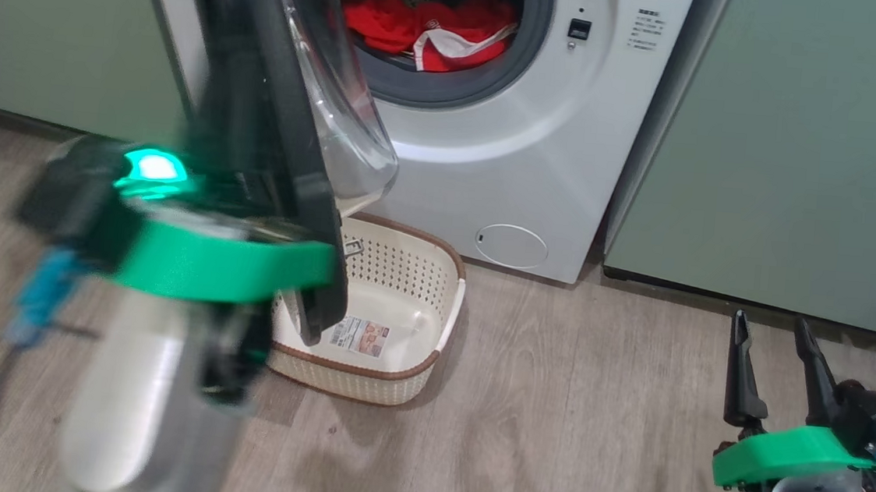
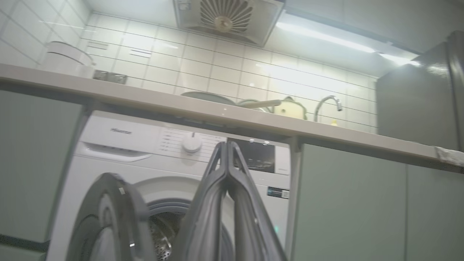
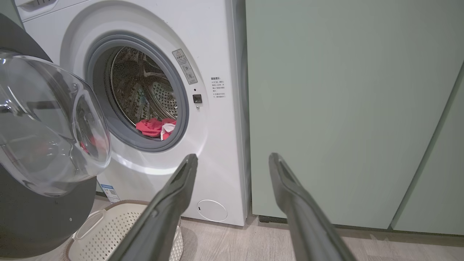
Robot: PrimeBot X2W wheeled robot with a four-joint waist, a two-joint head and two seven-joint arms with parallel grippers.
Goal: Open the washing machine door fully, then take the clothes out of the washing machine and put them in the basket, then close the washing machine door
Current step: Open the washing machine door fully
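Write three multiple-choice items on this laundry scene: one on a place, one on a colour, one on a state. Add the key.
1. Where does the basket stand?
A. On the counter
B. On the floor before the washing machine, under the open door
C. On top of a cabinet

2. What colour are most of the clothes in the washing machine?
A. Blue
B. Red
C. Yellow

3. How do the fingers of the right gripper stand?
A. Shut on the clothes
B. Shut on the door
C. Apart, with nothing between them

Key:
1 B: the head view shows the basket on the floor beneath the door's lower edge.
2 B: red fabric with white trim lies in the round opening.
3 C: the head and right wrist views show a bare gap between the fingers.
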